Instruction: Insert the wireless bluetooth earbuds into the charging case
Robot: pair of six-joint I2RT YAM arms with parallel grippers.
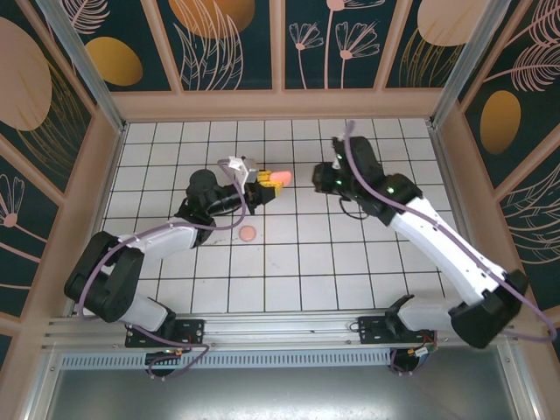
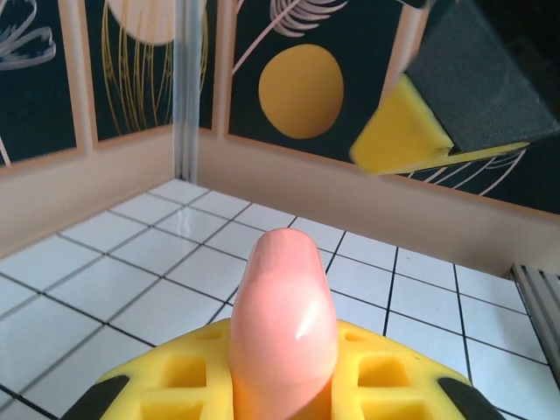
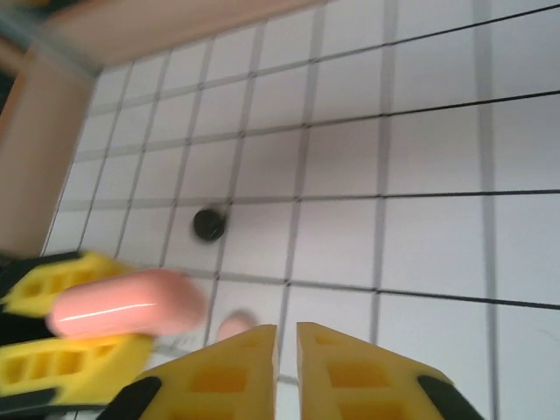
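Tiled table (image 1: 350, 262) | left hand (image 1: 265, 185) grips charging case (image 1: 281, 178) | right hand (image 3: 287, 331) near

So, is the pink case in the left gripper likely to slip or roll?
The pink case looks glossy, with a bright highlight, so it may slip in the left gripper. Its rounded capsule shape would probably roll if laid down.

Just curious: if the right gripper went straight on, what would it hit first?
Probably bare table tile; the pink case in the left gripper sits off to one side. Depth unclear.
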